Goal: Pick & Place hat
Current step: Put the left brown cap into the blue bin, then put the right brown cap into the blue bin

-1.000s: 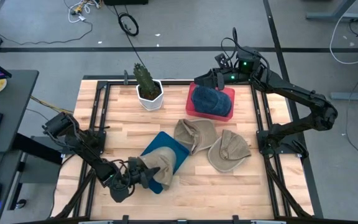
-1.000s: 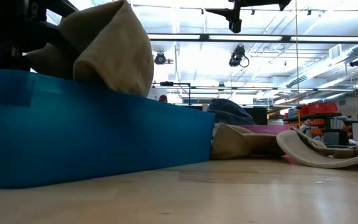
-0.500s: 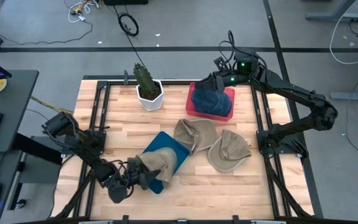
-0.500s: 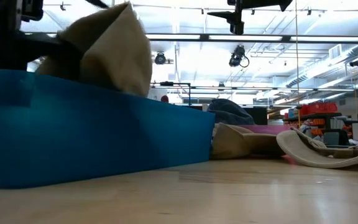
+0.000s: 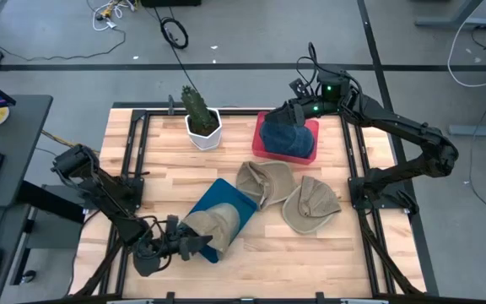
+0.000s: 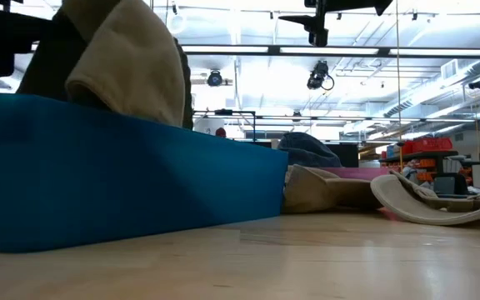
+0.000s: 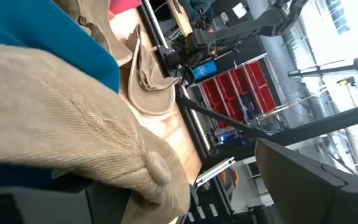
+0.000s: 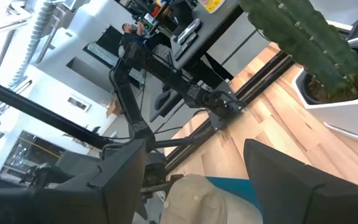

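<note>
Tan hat in the blue bin, left hand spread behind it.
The left hand (image 5: 178,244), fingers wide and gripping nothing, sits beside the tan hat (image 5: 213,225) lying in the blue bin (image 5: 226,203); the right hand (image 5: 283,111) hovers open and empty over the navy hat (image 5: 287,138) in the red bin (image 5: 309,127).

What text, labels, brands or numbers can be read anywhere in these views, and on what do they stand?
None can be read.
The tan hat on the blue bin, the blue hat in the red bin and the white cactus pot show no lettering.
The red storage bins in the room behind are too small to tell.
</note>
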You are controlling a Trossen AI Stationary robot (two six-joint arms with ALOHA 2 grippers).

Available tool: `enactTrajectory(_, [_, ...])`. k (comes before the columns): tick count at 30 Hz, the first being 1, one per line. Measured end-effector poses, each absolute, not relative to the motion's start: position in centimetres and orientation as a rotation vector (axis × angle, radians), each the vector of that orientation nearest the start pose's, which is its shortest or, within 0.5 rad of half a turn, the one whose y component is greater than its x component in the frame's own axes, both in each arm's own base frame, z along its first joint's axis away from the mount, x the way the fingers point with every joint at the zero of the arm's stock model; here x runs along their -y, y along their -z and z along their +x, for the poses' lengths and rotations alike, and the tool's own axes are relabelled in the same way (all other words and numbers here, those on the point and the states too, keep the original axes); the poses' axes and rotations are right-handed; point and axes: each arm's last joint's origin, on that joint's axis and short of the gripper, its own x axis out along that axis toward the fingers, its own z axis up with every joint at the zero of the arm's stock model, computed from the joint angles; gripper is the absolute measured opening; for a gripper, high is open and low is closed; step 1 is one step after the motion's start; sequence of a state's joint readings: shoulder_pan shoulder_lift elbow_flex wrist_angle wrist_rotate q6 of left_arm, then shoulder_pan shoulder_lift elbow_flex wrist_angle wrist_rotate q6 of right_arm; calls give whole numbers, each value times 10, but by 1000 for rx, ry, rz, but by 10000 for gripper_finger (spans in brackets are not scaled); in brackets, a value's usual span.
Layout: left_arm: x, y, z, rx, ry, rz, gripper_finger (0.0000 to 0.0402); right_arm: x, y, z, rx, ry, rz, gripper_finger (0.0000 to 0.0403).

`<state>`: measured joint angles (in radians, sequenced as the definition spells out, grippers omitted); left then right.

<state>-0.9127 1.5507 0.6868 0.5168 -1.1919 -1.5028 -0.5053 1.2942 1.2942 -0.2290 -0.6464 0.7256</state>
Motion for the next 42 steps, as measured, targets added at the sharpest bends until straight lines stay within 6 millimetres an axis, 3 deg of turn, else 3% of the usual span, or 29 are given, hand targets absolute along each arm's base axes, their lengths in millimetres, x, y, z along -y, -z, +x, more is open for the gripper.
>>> enactTrajectory(8, [210,-204,199,87,-347,-1180,299,121,-396,255,-240,-65,848,275])
enactTrajectory(13, [211,-202,198,-14,-289,-1178,292,120,-396,255,-242,-67,848,275])
enactTrajectory(20, [207,-186,194,-101,-357,-1414,291,120,-396,255,-246,-66,851,275])
enactTrajectory(26, [208,-185,193,-138,-364,-1563,291,120,-396,255,-250,-65,853,275])
enactTrajectory(38, [199,-238,168,-141,-195,-1518,291,119,-394,254,-267,-80,862,275])
enactTrajectory(42, [196,-247,160,-166,-159,-1483,291,119,-392,254,-288,-80,875,275])
